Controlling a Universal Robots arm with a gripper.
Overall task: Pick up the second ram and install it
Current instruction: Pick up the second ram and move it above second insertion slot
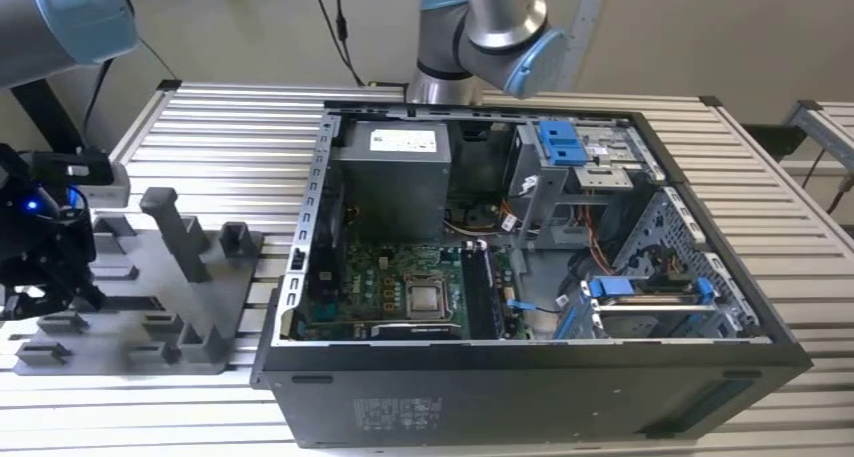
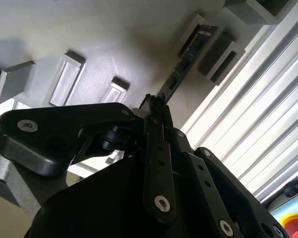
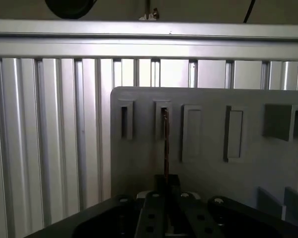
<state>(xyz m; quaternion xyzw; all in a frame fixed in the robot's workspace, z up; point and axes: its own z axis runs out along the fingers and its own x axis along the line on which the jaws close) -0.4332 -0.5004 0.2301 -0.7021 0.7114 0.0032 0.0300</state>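
Right now the thin, dark, narrow memory stick, the second ram, is held on edge just above the flat grey plastic fixture plate. My black metal hand is clenched on the stick's near end, and the rest of the stick reaches out from the fingertips across the plate. In the exterior view the plate lies on the ribbed metal desk, at that view's left, beside the open black computer case.
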